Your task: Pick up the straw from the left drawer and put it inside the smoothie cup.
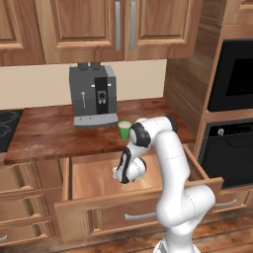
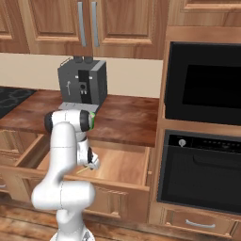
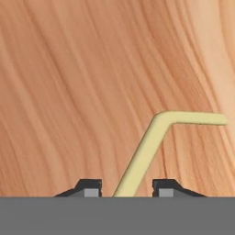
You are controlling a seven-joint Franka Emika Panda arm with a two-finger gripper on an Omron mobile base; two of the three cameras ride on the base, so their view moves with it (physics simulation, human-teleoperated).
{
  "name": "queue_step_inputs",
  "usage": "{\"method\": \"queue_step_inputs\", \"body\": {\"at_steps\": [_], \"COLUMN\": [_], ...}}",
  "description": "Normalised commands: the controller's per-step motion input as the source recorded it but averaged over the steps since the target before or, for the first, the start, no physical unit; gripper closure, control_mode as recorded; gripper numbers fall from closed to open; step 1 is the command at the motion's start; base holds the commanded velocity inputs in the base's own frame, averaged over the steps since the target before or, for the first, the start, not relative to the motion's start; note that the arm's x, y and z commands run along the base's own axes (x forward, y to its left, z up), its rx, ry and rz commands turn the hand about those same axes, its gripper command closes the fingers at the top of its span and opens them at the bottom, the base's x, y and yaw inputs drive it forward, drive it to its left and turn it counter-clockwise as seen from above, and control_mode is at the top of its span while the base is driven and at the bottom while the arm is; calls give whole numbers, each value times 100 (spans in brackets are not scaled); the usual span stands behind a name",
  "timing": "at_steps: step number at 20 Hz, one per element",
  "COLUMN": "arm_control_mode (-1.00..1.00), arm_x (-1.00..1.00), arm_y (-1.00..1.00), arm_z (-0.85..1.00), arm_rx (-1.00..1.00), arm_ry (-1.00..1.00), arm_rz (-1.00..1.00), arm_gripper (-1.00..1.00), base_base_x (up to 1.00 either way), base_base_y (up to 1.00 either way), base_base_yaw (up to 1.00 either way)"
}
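The hand view is looking straight down on the drawer's wavy-grained light-wood floor, where the straw [image 3: 151, 147], a thin pale yellow-green stick, is lying flat and running up from between the two dark fingertips [image 3: 89, 188] before bending sharply sideways. The gripper [image 3: 127, 192] is sitting astride it, with a gap showing on each side of the straw, so the fingers are standing apart and not clamping it.

From the right base view, a pale sliver of the straw [image 2: 83, 171] is showing on the drawer floor just under the hand, near the front edge. The left drawer [image 1: 99, 207] is standing pulled out, shallow and wide, with a panelled front and a curved silver bar handle.

Farther back, the left base view is showing the smoothie cup [image 1: 124, 129], small, green and tapered, standing on the dark wooden counter [image 1: 44, 133] near its front edge, just beside the boxy grey coffee machine [image 1: 93, 96].
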Motion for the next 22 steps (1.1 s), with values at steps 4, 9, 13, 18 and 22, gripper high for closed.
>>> {"method": "queue_step_inputs", "body": {"at_steps": [4,9,13,18,22], "arm_control_mode": [-100,-100,-100,-100,-100], "arm_x": [-100,-64,-2,0,-2], "arm_y": [-26,-14,-1,0,0], "arm_z": [-59,-19,31,76,99], "arm_rx": [0,0,0,0,0], "arm_ry": [0,0,0,0,0], "arm_rz": [-3,-5,-5,-6,-7], "arm_gripper": [100,100,100,100,100], "base_base_x": [0,0,0,0,0], "base_base_y": [0,0,0,0,0], "base_base_yaw": [0,0,0,0,0]}}
